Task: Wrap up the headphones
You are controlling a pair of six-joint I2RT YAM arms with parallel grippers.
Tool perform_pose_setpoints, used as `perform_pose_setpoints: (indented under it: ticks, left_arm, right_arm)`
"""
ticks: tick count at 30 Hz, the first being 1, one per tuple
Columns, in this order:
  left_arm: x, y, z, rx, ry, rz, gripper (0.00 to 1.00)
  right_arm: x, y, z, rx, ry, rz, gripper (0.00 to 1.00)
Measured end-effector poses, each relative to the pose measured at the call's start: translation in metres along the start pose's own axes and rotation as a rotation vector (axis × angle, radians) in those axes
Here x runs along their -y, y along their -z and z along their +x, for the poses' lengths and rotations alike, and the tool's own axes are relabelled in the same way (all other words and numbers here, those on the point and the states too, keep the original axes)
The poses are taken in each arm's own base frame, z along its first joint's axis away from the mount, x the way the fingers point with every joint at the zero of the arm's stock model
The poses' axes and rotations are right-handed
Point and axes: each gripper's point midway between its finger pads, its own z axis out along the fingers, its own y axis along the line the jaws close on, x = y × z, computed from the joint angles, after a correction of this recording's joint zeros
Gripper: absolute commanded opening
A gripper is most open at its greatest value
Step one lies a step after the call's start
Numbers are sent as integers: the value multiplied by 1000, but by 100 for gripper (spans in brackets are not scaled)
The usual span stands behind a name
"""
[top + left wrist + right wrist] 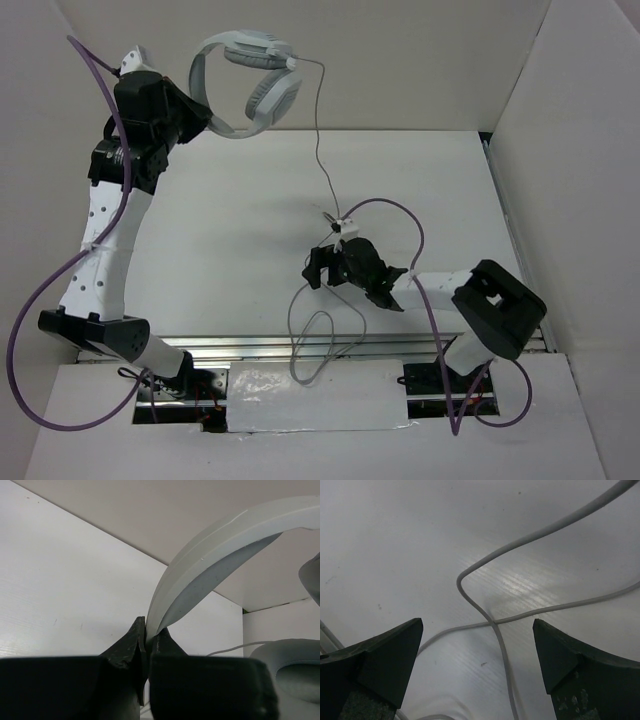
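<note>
Both set: left gripper (pixel 148 630) clamps headband (pixel 215 550); right gripper (pixel 477 625) gapes empty. Lower until cable (pixel 491 622) crossing sits between jaws.

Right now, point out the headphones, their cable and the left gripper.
headphones (pixel 272 97): top external view, ear cup.
cable (pixel 460 580): right wrist view, its bend.
left gripper (pixel 148 632): left wrist view, between fingertips.

Left arm (pixel 100 270): we see white links dotted with small dark holes, and black joint housings.
Right arm (pixel 432 290): we see a white link and a bulky black joint behind the gripper.
Cables (pixel 385 202): we see thick purple ones looping along both arms.
Left gripper (pixel 147 635): we see black, blocky fingers tapering to thin tips.
Right gripper (pixel 477 630): we see dark wedge-shaped fingers, speckled pale.
</note>
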Motion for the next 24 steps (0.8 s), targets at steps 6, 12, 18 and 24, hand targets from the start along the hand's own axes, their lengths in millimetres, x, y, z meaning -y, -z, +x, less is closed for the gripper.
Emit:
perform_pose_setpoints:
  ticks: [6,12,18,24]
  left_arm:
    - [-2,7,-8,20,5,1,0]
    - [-2,12,-13,34,7,1,0]
    - [-7,16,-20,55,-13,-25,0]
    - [-13,17,-27,77,-10,-52,0]
  right_arm:
    - [2,-23,13,-50,1,11,98]
    - [-1,-41,9,-24,6,1,97]
    - [-15,-55,-7,17,14,-44,78]
    - [-34,-62,3,-7,29,-114,64]
